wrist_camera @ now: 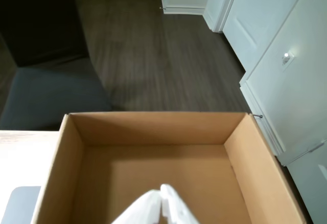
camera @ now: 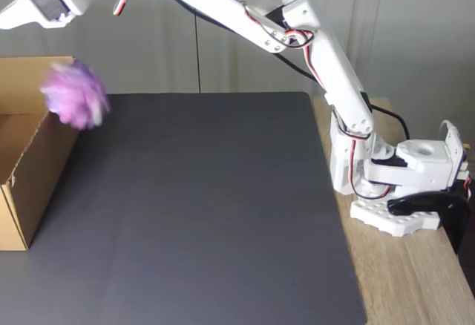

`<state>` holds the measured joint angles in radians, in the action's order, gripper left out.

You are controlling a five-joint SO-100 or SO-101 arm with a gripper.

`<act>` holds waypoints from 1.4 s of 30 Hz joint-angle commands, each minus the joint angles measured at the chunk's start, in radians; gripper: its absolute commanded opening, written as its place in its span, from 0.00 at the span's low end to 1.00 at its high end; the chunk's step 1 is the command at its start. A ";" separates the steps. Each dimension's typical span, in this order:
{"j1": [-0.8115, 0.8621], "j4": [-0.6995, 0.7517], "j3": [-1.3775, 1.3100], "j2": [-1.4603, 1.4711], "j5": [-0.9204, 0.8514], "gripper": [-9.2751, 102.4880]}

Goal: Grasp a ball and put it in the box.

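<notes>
The purple and pink ball (camera: 74, 95) is motion-blurred in mid-air by the box's right rim in the fixed view, with nothing holding it. The brown cardboard box (camera: 33, 165) stands at the left edge of the mat. My gripper (camera: 6, 19) is high above the box, up and to the left of the ball. In the wrist view the box (wrist_camera: 153, 129) lies open right below, its floor bare, and my gripper (wrist_camera: 162, 196) shows two white fingers (wrist_camera: 176, 211) pressed together with nothing between them.
A black mat (camera: 208, 206) covers the wooden table (camera: 415, 280). The arm's base (camera: 401, 184) is clamped at the right. In the wrist view, beyond the box are dark floor (wrist_camera: 153, 45), white cabinet doors (wrist_camera: 286, 60) and a dark chair (wrist_camera: 46, 96).
</notes>
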<state>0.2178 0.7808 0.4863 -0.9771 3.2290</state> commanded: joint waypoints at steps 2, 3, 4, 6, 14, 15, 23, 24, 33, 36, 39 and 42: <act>-0.017 -0.031 -0.043 -0.002 0.003 0.08; -0.017 -0.031 -0.043 0.002 0.000 0.08; -0.018 -0.032 -0.043 0.006 -0.003 0.08; -0.018 -0.031 -0.043 0.009 0.000 0.08; 0.002 0.006 -0.043 0.011 0.000 0.08; 0.006 0.011 -0.043 0.012 -0.003 0.08; 0.025 0.209 -0.043 0.005 0.026 0.08; 0.026 0.244 -0.043 0.000 0.026 0.08; 0.034 0.472 -0.043 -0.046 0.083 0.08; 0.034 0.494 -0.043 -0.061 0.081 0.08; 0.035 0.520 -0.043 -0.084 0.081 0.08; 0.044 0.554 -0.034 -0.120 0.084 0.08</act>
<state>0.2500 1.3177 0.4863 -1.0109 3.3057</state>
